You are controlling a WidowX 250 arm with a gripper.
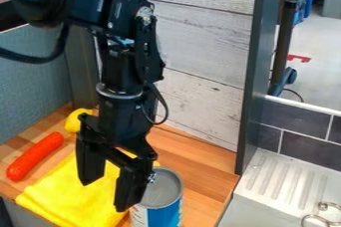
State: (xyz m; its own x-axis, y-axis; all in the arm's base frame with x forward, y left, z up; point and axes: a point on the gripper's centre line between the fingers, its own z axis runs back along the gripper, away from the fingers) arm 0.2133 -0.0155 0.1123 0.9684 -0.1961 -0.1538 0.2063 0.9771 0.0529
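Here in the camera view, the claw (105, 195) hangs lower left of centre, its two fingers spread and nothing between them, over the yellow cloth (63, 196). The blue-and-white can (165, 198) stands upright at bottom centre, right beside the nearer finger; contact, I can't tell. Over on the left, a red sausage-shaped toy (35, 156) lies on the wooden counter (200, 159), a yellow object (77, 120) behind it, partly hidden. Tight quarters: a sideways swing could knock the can over, and low fingertips could snag and bunch the cloth.
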